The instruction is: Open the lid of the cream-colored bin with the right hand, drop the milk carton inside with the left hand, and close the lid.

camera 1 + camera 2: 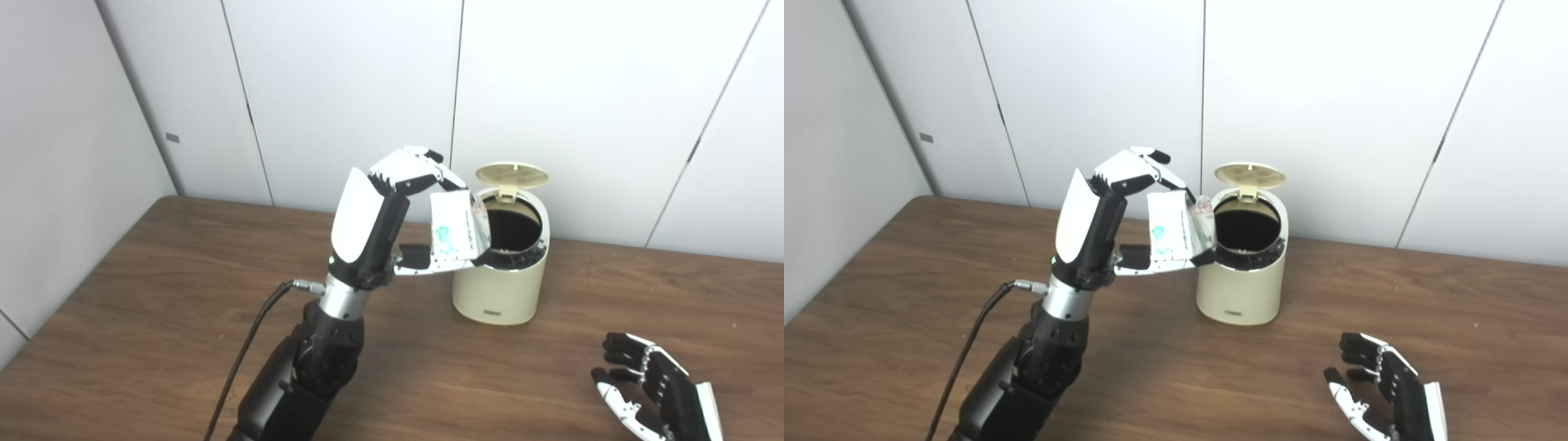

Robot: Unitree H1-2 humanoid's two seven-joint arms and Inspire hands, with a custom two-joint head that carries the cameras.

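- Both eyes look down from head height, facing the back wall across the table [153, 318].
- Side by side, they share the bin [1240, 288], shifted sideways between them.

White milk carton [456, 225] (teal print) held beside the cream-colored bin [499, 275], lid [512, 174] raised.

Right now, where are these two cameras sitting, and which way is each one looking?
Left eye view: on the robot's head, looking down and forward across the wooden table to the white wall; it shows the left hand holding the milk carton beside the open cream-colored bin, and the right hand low near the table.
Right eye view: beside it on the head, facing the same way; the same arms rise from the bottom edge.
Shared: both show the whole scene, including the raised lid, only slightly shifted sideways.
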